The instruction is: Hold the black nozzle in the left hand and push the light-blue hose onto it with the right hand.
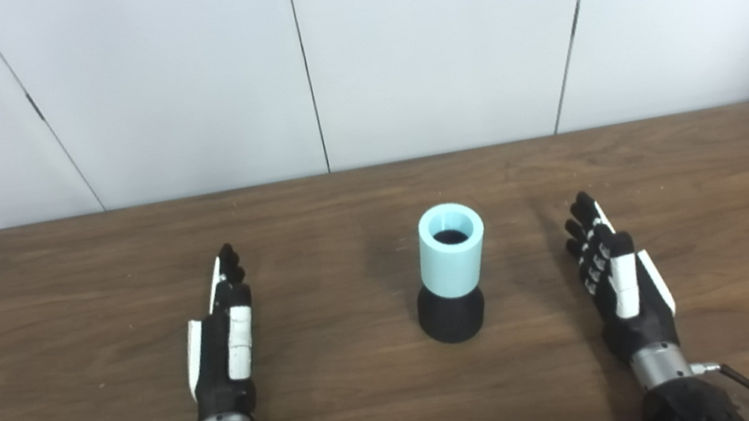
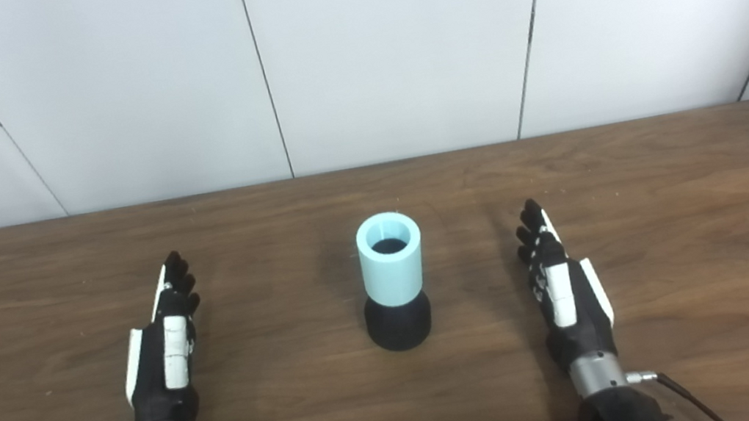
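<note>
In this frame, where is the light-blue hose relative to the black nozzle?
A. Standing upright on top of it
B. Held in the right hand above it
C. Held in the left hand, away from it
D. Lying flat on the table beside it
A: the light-blue hose stands upright on the black nozzle mid-table, while the left hand and right hand lie open on either side, touching neither.

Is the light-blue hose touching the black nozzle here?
Touching. The left eye view shows the light-blue hose standing upright on the black nozzle, no gap between them.
</note>
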`<control>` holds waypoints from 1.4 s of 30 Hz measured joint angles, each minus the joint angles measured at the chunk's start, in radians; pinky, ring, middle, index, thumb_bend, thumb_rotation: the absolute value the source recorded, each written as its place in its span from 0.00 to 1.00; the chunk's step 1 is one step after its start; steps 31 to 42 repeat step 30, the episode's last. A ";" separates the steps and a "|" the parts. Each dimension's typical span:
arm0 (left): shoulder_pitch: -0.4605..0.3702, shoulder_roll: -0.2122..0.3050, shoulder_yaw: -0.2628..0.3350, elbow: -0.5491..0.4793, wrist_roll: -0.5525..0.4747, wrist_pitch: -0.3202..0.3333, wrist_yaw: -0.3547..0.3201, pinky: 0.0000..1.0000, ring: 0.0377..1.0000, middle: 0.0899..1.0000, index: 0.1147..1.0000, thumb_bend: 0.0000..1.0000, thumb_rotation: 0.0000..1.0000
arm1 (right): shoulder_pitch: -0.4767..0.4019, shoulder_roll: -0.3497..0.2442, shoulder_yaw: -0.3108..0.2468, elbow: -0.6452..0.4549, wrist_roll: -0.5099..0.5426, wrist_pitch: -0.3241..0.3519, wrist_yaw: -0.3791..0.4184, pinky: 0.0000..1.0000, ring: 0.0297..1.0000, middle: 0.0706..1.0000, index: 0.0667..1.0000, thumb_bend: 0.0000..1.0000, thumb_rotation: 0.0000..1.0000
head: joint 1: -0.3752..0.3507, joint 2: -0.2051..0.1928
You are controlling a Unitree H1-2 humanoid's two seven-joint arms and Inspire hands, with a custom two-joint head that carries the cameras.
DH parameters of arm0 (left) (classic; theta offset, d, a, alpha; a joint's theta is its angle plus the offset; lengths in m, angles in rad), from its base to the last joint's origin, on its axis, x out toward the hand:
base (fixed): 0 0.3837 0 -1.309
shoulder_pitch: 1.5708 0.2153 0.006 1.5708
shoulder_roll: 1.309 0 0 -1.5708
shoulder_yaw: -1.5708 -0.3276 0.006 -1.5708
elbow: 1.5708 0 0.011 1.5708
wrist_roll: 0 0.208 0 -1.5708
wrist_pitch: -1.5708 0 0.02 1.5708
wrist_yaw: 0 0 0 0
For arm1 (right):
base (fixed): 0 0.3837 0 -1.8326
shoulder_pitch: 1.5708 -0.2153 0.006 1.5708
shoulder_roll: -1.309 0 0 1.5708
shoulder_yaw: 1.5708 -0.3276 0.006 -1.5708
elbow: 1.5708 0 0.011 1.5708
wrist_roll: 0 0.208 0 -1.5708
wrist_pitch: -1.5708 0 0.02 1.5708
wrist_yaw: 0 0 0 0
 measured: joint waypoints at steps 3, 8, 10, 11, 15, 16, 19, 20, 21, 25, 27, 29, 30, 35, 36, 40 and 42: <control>0.000 0.000 0.001 0.000 0.000 -0.004 0.000 1.00 1.00 1.00 1.00 0.80 0.99 | 0.000 -0.001 0.000 0.002 0.001 -0.023 0.004 1.00 1.00 1.00 1.00 0.70 0.97 | -0.005 -0.003; 0.000 0.000 0.001 0.001 -0.001 -0.004 0.000 1.00 1.00 1.00 1.00 0.80 0.98 | -0.001 -0.001 0.000 0.007 0.001 -0.048 0.011 1.00 1.00 1.00 1.00 0.70 0.93 | -0.015 -0.017; 0.000 0.000 0.001 0.001 -0.003 -0.004 -0.001 1.00 1.00 1.00 1.00 0.80 0.97 | -0.001 -0.001 0.002 0.008 0.000 -0.058 0.013 1.00 1.00 1.00 1.00 0.70 0.92 | -0.018 -0.018; 0.001 0.000 0.001 0.001 -0.003 -0.004 -0.001 1.00 1.00 1.00 1.00 0.80 0.97 | -0.001 -0.001 0.003 0.008 0.000 -0.064 0.013 1.00 1.00 1.00 1.00 0.69 0.92 | -0.018 -0.018; 0.002 0.001 0.000 0.001 -0.006 -0.001 -0.010 1.00 1.00 1.00 1.00 0.80 0.97 | -0.003 -0.005 0.009 0.016 0.000 -0.104 0.025 1.00 1.00 1.00 1.00 0.67 0.92 | -0.015 -0.021; 0.002 0.002 0.000 0.001 -0.006 0.000 -0.011 1.00 1.00 1.00 1.00 0.81 0.96 | -0.005 -0.006 0.010 0.019 0.000 -0.111 0.030 1.00 1.00 1.00 1.00 0.67 0.92 | -0.012 -0.023; 0.002 0.002 -0.001 0.001 -0.007 0.003 -0.015 1.00 1.00 1.00 1.00 0.81 0.95 | -0.010 -0.010 0.011 0.029 0.001 -0.134 0.042 1.00 1.00 1.00 1.00 0.66 0.92 | -0.012 -0.023; 0.002 0.002 -0.001 0.001 -0.008 0.004 -0.016 1.00 1.00 1.00 1.00 0.82 0.95 | -0.012 -0.011 0.012 0.032 0.001 -0.139 0.045 1.00 1.00 1.00 1.00 0.66 0.92 | -0.012 -0.023; 0.002 0.002 -0.001 0.001 -0.008 0.005 -0.017 1.00 1.00 1.00 1.00 0.82 0.94 | -0.013 -0.011 0.012 0.033 0.001 -0.141 0.047 1.00 1.00 1.00 1.00 0.66 0.92 | -0.011 -0.023; 0.002 0.002 -0.001 0.001 -0.010 0.011 -0.021 1.00 1.00 1.00 1.00 0.82 0.94 | -0.013 -0.012 0.011 0.033 0.002 -0.143 0.048 1.00 1.00 1.00 1.00 0.66 0.92 | -0.009 -0.023; 0.002 0.002 -0.001 0.001 -0.010 0.017 -0.022 1.00 1.00 1.00 1.00 0.82 0.94 | -0.013 -0.012 0.011 0.033 0.002 -0.143 0.048 1.00 1.00 1.00 1.00 0.66 0.92 | -0.008 -0.025; 0.001 0.002 -0.001 0.000 -0.010 0.022 -0.023 1.00 1.00 1.00 1.00 0.82 0.93 | -0.013 -0.012 0.011 0.033 0.002 -0.143 0.048 1.00 1.00 1.00 1.00 0.66 0.92 | -0.008 -0.025; 0.002 0.002 -0.001 0.000 -0.010 0.026 -0.024 1.00 1.00 1.00 1.00 0.82 0.93 | -0.013 -0.012 0.011 0.033 0.002 -0.143 0.048 1.00 1.00 1.00 1.00 0.66 0.92 | -0.008 -0.025; 0.002 0.002 -0.001 0.000 -0.010 0.026 -0.024 1.00 1.00 1.00 1.00 0.82 0.93 | -0.013 -0.012 0.011 0.033 0.002 -0.143 0.048 1.00 1.00 1.00 1.00 0.66 0.92 | -0.008 -0.025; 0.002 0.002 -0.001 0.000 -0.010 0.026 -0.024 1.00 1.00 1.00 1.00 0.82 0.93 | -0.013 -0.012 0.011 0.033 0.002 -0.143 0.048 1.00 1.00 1.00 1.00 0.66 0.92 | -0.008 -0.025; 0.002 0.002 -0.001 0.000 -0.010 0.026 -0.024 1.00 1.00 1.00 1.00 0.82 0.93 | -0.013 -0.012 0.011 0.033 0.002 -0.143 0.048 1.00 1.00 1.00 1.00 0.66 0.92 | -0.008 -0.025; 0.002 0.002 -0.001 0.000 -0.010 0.026 -0.024 1.00 1.00 1.00 1.00 0.82 0.93 | -0.013 -0.012 0.011 0.033 0.002 -0.143 0.048 1.00 1.00 1.00 1.00 0.66 0.92 | -0.008 -0.025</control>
